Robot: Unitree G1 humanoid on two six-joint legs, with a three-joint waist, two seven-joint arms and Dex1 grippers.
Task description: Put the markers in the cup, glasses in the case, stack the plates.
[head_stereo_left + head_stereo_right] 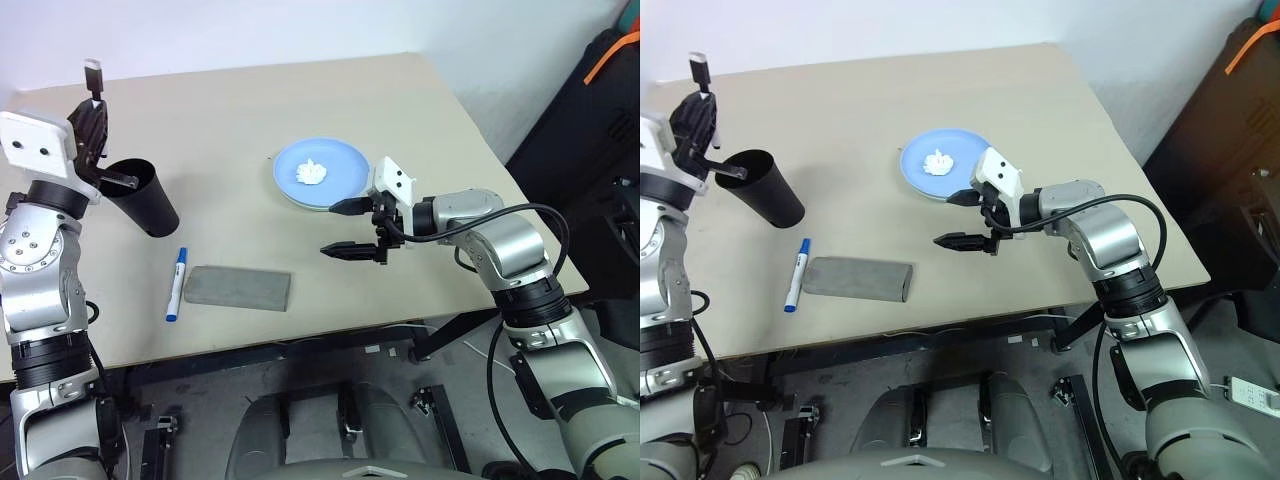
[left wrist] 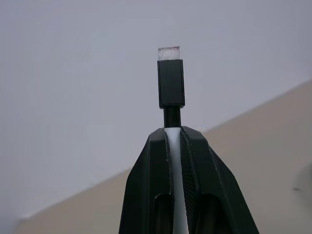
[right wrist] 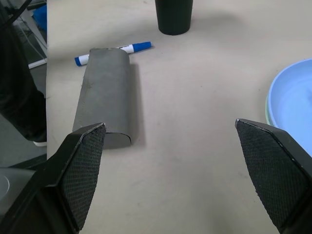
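One black-capped marker point(image 1: 93, 78) is sitting clenched in the left gripper point(image 1: 92, 125) just above the black cup point(image 1: 143, 196), needing upending over the rim, while the right gripper point(image 1: 352, 228) is hanging released.

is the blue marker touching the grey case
Apart. The left eye view shows a strip of bare table between the blue-capped marker and the grey case; they lie side by side without contact.

My left gripper point(image 2: 175, 141) is clamped on the white barrel of the black-capped marker point(image 2: 171, 90), whose cap sticks out past my fingertips. Behind the marker I see the tan table point(image 2: 253, 161) under a pale wall point(image 2: 87, 73).
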